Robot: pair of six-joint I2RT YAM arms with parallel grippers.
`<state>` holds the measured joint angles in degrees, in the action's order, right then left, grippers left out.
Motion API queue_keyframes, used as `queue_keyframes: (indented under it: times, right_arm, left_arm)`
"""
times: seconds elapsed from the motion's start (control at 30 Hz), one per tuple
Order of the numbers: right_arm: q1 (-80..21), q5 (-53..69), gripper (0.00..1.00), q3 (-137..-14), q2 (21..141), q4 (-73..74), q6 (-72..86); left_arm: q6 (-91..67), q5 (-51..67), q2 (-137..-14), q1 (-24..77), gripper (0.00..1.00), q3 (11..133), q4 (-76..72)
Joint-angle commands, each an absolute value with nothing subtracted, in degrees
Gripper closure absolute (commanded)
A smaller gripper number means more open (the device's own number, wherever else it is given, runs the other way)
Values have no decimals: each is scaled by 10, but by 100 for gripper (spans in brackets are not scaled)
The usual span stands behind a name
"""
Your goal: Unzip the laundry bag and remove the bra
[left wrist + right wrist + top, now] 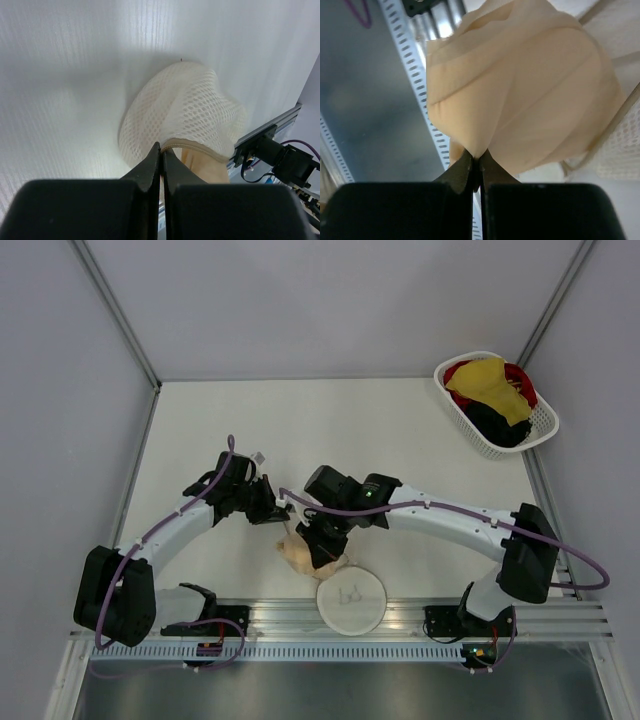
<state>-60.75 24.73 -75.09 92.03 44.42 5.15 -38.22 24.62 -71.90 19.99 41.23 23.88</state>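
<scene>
The laundry bag [351, 603] lies near the table's front edge, its round white disc with the bra outline facing up. In the left wrist view its white mesh dome [180, 107] fills the middle. My left gripper [161, 148] is shut on the bag's beige zip rim; in the top view this gripper [284, 509] sits up-left of the bag. The peach-beige bra [520, 90] bulges out of the bag's opening [299, 555]. My right gripper [480, 158] is shut on a fold of the bra, above the bag [326, 544]. Mesh [626, 145] shows at the right edge.
A white lattice basket [545, 425] with yellow, red and black clothes stands at the back right corner. A slotted aluminium rail [420, 618] runs along the near edge, just below the bag. Grey walls enclose the table on three sides.
</scene>
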Motion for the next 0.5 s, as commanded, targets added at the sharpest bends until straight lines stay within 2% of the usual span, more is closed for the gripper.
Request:
queue_keyframes:
  times: [0.0,0.13,0.27,0.37,0.4,0.47]
  right_arm:
    - [-614,358,100,-758,875,444,16]
    - [-615,331,100,-777,854,408,40]
    - [-594,147,100,-798,817,321,114]
    - [-564,60,99,-814,815,304,167]
    - [-553,-22,100,-826,817,302,176]
    - [-545,-103,99,-843,821,307,202]
  left_arm:
    - [-385,251,-721,200,98,432,224]
    - [-384,252,-720,200,98,432,225]
    - [-384,252,-719,200,98,429,224]
    - [-384,253,-717,200,98,428,224]
    - [-383,253,-716,200,98,427,224]
    - [-384,254,-715,200,98,427,224]
